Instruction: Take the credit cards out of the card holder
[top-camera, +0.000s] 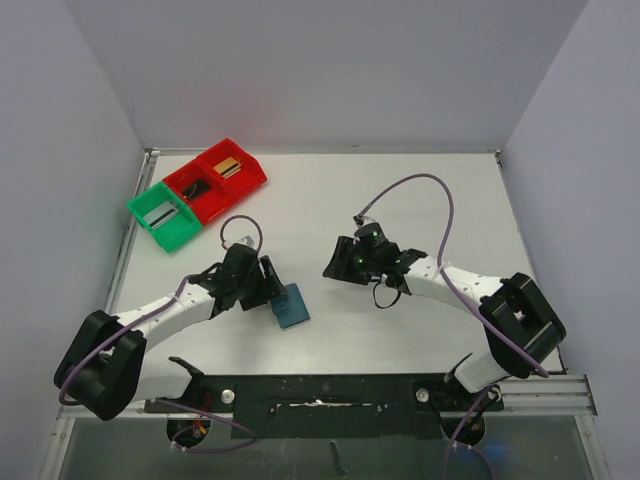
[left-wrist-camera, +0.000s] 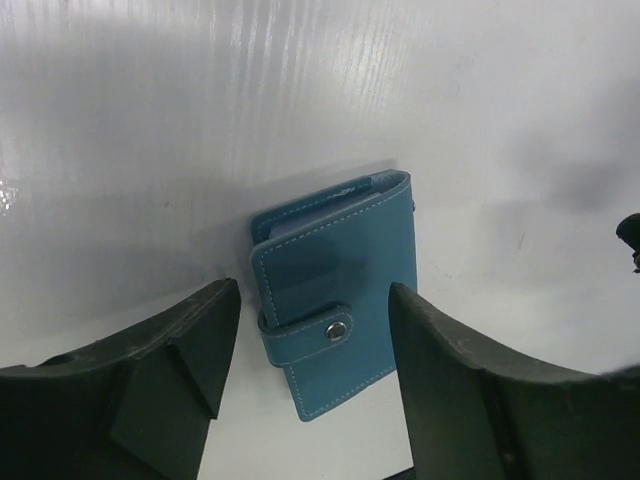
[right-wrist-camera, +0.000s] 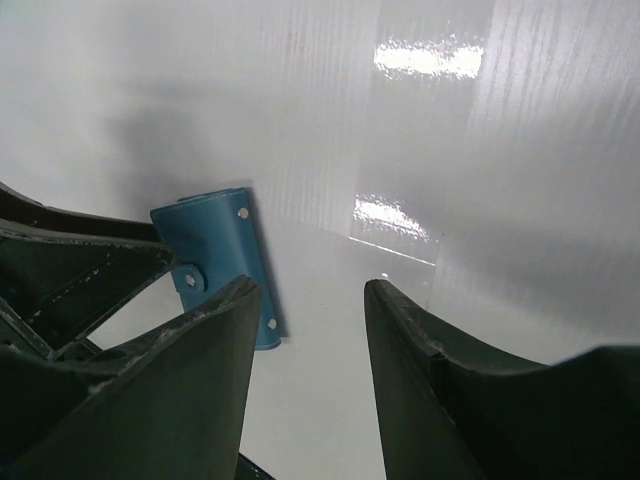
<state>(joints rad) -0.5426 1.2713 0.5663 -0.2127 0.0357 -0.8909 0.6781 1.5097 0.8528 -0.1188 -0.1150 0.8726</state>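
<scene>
The white table (top-camera: 420, 200) has open surface across its centre and right. The red bins (top-camera: 215, 180) and green bin (top-camera: 165, 215) sit at its far-left corner. The left gripper (top-camera: 272, 284) reaches in low, its jaws spread and straddling the closed blue card holder (top-camera: 292, 306) near centre. The right gripper (top-camera: 335, 263), also spread and holding nothing, points left towards the holder.

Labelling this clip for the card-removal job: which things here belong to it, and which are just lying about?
Job:
card holder, closed, snap fastened
left gripper, open, close to it
right gripper, open, farther off

Lying about:
green bin
two red bins, small items inside
</scene>
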